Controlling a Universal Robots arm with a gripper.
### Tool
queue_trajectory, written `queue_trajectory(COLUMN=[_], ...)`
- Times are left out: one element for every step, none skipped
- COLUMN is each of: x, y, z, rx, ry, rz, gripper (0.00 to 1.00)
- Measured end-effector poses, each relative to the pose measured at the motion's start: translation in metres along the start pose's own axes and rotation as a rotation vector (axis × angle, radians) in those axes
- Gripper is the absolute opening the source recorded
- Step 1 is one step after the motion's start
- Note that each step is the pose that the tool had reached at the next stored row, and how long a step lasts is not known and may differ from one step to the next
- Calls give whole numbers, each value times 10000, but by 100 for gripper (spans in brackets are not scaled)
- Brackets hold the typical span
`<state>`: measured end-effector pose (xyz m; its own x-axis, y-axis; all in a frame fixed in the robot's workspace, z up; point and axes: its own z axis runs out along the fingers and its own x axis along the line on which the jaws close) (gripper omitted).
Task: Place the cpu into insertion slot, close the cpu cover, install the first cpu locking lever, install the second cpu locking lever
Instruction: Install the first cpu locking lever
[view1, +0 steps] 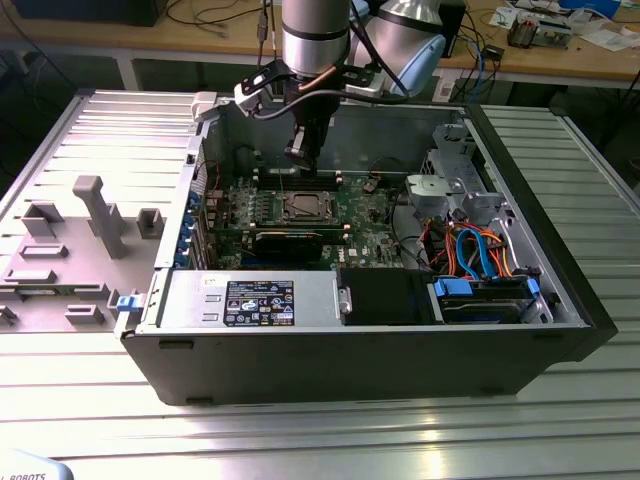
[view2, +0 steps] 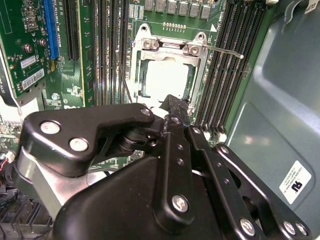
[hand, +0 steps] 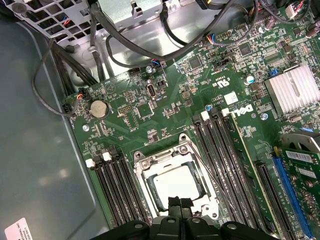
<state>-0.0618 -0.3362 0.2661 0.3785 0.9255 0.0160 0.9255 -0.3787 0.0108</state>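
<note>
In the exterior view, a grey fixture plate (view1: 70, 240) lies at the exterior view's left, beside the open computer case (view1: 350, 350). Inside the case, the green motherboard (view1: 375, 215) carries the insertion slot (view1: 304, 208), and the gripper (view1: 303, 155) hangs just above it. At the exterior view's right sits a metal drive cage (view1: 455, 185) with blue and orange cables (view1: 475, 250).

In the first wrist view the cpu (hand: 175, 184) is a small flat square with a pale silver-grey top, seated in the slot. The cpu cover (hand: 162, 155), a thin silvery frame, lies flat around its edges. 1 thin wire locking lever (hand: 212, 172) runs beside the socket, next to the black memory slots (hand: 220, 150). The gripper's 2 black fingers (hand: 173, 205) are pressed together with nothing between them, close over 1 edge of the cover; whether they touch it cannot be told.
</note>
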Motion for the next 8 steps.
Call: queue_trajectory(x=[0, 0, 0, 0, 0, 0, 0, 0], y=[0, 0, 0, 0, 0, 0, 0, 0], z=[1, 1, 1, 1, 1, 1, 1, 1], rx=[-2, -5, -6, -8, -10, -11, -13, -14], ry=[-1, -2, -4, -5, -6, -7, -8, -9], rz=[149, 278, 391, 530, 625, 717, 798, 854], gripper=[11, 11, 11, 11, 11, 11, 11, 11])
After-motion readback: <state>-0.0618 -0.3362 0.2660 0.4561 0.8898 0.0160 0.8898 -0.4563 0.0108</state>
